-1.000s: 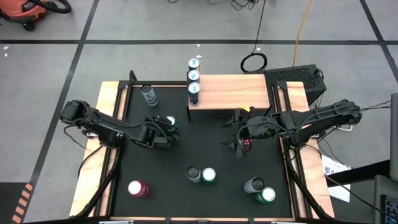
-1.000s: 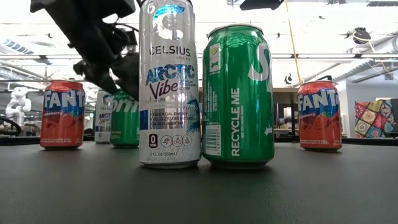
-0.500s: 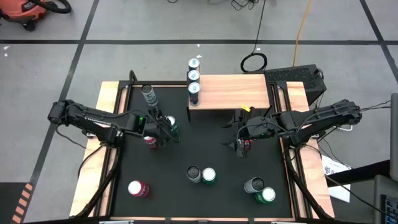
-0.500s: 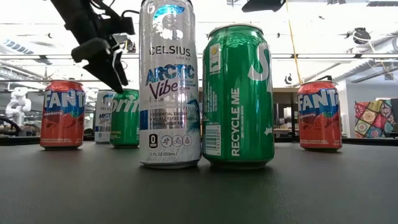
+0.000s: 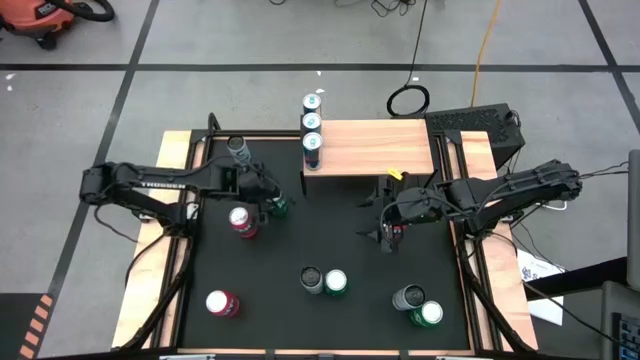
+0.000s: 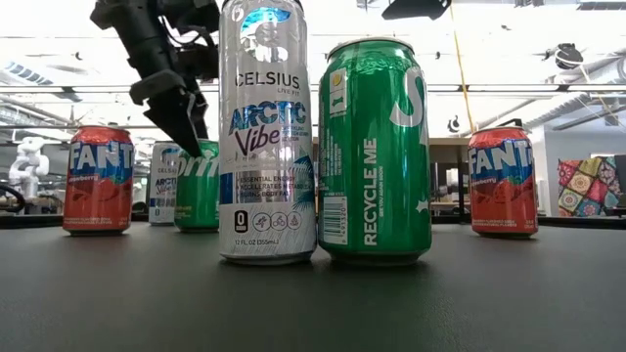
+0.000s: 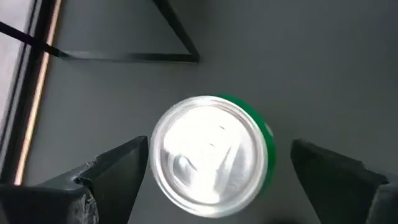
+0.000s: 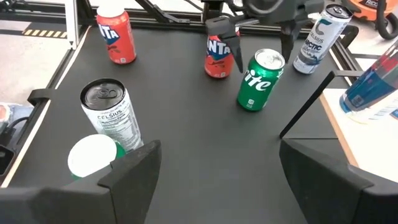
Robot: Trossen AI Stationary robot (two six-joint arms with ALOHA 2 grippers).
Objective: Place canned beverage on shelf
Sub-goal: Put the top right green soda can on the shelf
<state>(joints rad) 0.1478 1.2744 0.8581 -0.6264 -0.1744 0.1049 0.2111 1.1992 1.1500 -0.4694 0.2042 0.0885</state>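
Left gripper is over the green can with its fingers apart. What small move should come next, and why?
Probably lower straight down, then close. The left gripper hangs open above the upright green Sprite can, its top centred between the fingers, none touching it. The can stands on the table, not the shelf.

One camera looks straight down on the whole bench (image 5: 330, 240). One sits low on the bench, very close to two cans. The left wrist camera looks down, very near, on a green can (image 7: 211, 155). The right wrist camera looks across the bench and sees that same can farther off.
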